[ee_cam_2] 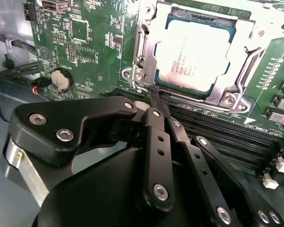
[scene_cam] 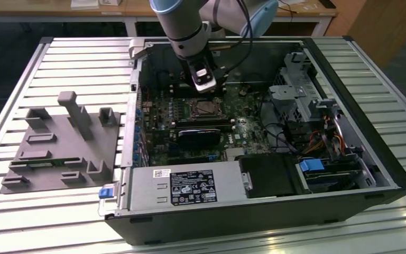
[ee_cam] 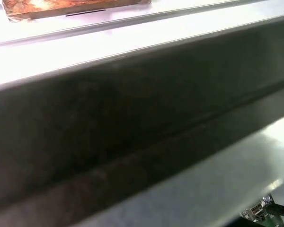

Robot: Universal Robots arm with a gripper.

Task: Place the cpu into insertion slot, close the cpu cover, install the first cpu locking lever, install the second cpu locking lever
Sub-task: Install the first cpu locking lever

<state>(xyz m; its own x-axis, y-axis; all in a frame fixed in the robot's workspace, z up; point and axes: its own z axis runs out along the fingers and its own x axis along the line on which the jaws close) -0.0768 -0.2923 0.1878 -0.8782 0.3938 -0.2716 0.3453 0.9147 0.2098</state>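
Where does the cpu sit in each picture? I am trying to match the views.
Exterior view: the cpu lies in the socket mid-motherboard, just below the gripper.
Second wrist view: the cpu sits under the cpu cover, beyond the fingertips.
First wrist view: blurred dark surface; cpu not made out.
Shared landmark: the long black memory slots beside the socket.

Pretty tight in there tbh. The gripper (ee_cam_2: pixel 157 97) sits with its fingertips pinched together right at the edge of the cpu cover (ee_cam_2: pixel 146 52), which lies flat over the cpu (ee_cam_2: pixel 199 52). The long memory slots (ee_cam_2: pixel 227 135) run just beside the socket, under the fingers. In the exterior view the open computer case (scene_cam: pixel 393 174) walls everything in: drive cage (scene_cam: pixel 298 92) and cables (scene_cam: pixel 287 143) crowd the exterior view's right, power supply (scene_cam: pixel 188 185) blocks the near side. Only open way in is from above.
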